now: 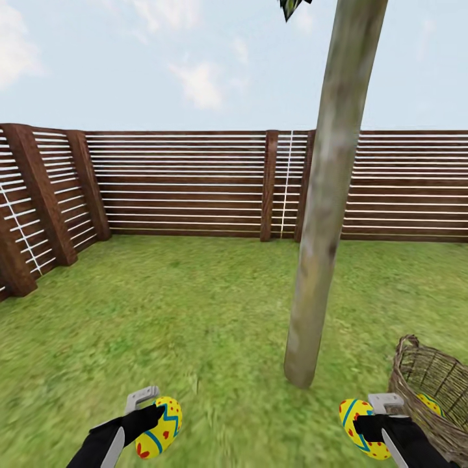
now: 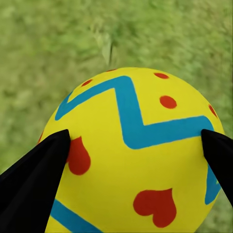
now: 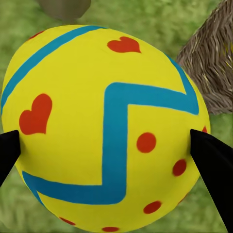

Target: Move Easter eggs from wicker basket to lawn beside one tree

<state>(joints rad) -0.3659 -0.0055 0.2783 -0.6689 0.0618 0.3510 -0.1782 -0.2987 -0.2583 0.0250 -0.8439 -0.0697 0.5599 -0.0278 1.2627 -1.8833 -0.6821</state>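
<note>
Both grippers [image 1: 151, 416] [image 1: 372, 416] clasp smooth eggs [image 1: 160, 427] [image 1: 356, 427].

Your wicker basket [image 1: 426, 383]: cropped at frame edge; third egg [image 1: 430, 403] inside, mostly hidden, perhaps touching the wall.

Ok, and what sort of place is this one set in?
A fenced garden, outdoors: green lawn, a brown slatted wooden fence under open sky, and a bare pale tree trunk rising from the grass beside a wicker basket.
</note>
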